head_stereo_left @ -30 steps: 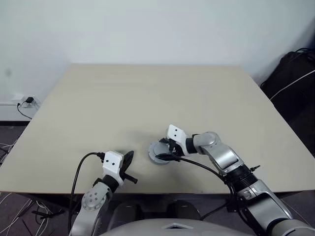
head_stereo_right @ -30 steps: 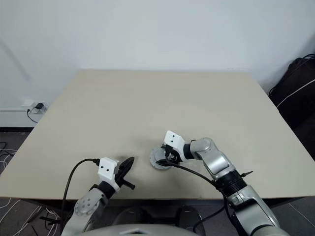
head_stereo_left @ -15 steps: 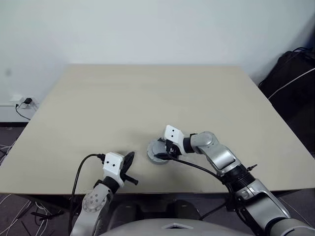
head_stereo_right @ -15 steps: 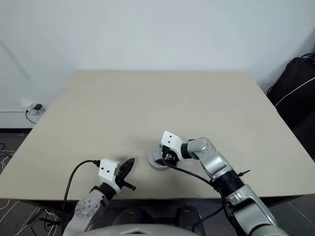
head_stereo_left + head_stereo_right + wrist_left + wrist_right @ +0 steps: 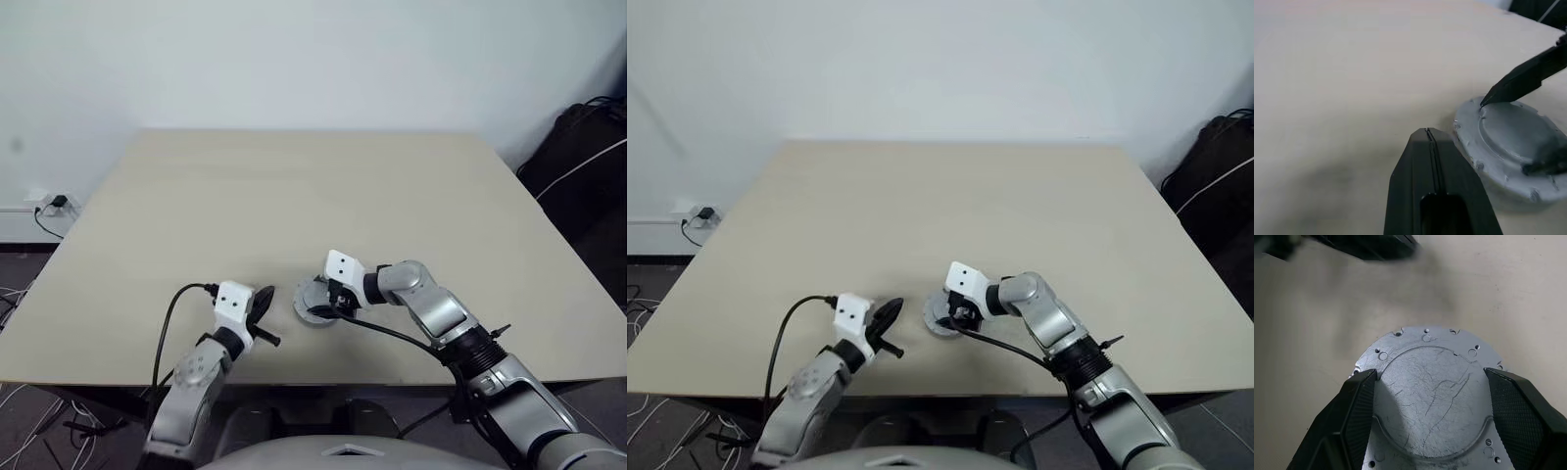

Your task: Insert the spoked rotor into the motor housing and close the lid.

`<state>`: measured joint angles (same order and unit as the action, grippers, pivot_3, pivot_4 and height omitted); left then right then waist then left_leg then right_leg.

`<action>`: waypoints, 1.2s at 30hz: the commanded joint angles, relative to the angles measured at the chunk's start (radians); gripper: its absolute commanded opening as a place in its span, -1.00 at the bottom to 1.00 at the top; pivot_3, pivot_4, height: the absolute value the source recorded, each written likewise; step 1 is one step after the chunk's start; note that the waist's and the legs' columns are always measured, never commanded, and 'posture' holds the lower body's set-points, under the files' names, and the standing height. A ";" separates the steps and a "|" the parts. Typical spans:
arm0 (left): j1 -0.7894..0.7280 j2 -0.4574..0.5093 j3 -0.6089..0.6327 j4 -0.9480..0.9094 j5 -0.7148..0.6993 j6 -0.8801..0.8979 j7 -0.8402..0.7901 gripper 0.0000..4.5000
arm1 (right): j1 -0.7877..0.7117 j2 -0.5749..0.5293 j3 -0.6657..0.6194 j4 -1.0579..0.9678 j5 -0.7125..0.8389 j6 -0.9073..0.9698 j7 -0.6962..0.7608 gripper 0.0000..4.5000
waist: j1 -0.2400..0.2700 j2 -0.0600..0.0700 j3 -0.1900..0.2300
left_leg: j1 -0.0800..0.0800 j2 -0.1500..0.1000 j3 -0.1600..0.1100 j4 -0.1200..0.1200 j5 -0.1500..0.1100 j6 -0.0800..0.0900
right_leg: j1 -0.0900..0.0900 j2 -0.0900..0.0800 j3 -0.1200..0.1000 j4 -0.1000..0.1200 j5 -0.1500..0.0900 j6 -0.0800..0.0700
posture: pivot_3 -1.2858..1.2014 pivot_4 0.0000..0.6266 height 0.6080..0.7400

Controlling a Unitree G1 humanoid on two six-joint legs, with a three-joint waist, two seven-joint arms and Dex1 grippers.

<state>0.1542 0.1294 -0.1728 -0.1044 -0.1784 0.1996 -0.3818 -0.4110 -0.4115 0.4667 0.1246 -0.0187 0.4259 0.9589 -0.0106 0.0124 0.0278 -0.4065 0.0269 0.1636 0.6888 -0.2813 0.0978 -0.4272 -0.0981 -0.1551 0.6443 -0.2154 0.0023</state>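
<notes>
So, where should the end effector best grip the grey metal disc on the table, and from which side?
Grip the raised round centre of the grey metal disc from above, with one finger on each side of its step. The disc lies flat on the table, so its thin outer flange probably gives little to pinch. The right end effector meets that step this way.
</notes>
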 commanded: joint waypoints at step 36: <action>-0.120 -0.085 -0.008 -0.045 -0.158 0.486 0.050 -1.00 | 0.100 -0.074 -0.053 -0.068 0.018 0.049 -0.014 0.41 | 0.010 0.001 -0.010 | 0.005 -0.001 0.000 0.000 0.000 0.000 | 0.005 -0.002 0.002 -0.001 0.000 0.000 | 0.03 -1.00 1.00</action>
<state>0.0229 0.0404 -0.1885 -0.1430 -0.3354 0.6704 -0.3501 -0.3394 -0.4368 0.4430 0.0638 -0.0087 0.4466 0.9191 -0.0010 0.0131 0.0178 -0.4019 0.0255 0.1633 0.6882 -0.2818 0.0985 -0.4227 -0.1001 -0.1531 0.6434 -0.2152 0.0022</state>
